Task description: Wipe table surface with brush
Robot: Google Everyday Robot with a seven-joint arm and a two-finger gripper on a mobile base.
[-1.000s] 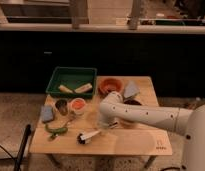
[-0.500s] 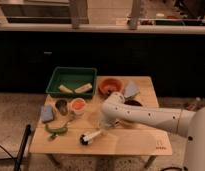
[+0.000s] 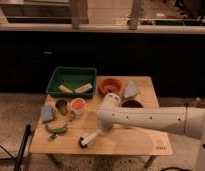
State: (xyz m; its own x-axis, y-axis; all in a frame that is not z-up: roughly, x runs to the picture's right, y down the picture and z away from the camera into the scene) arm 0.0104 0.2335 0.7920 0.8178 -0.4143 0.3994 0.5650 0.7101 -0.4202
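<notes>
The light wooden table surface (image 3: 131, 142) has a small dark logo (image 3: 160, 146) near its front right corner. The brush (image 3: 89, 139) lies low over the front middle of the table, its white handle slanting up to the right and its dark bristle head (image 3: 83, 144) on or just above the wood. My gripper (image 3: 99, 130) is at the end of the white arm (image 3: 146, 120), which reaches in from the right. It is shut on the upper end of the brush handle.
A green tray (image 3: 52, 86) with two pale items stands at the back left. An orange bowl (image 3: 110, 85), a grey cloth (image 3: 131, 90) and a dark bowl (image 3: 132, 104) are at the back right. A blue sponge (image 3: 47, 113), two small cups (image 3: 77, 106) and a green vegetable (image 3: 57, 129) are on the left.
The brush head swung right, then back left and toward the table's front edge, and the arm's end shifted with it.
</notes>
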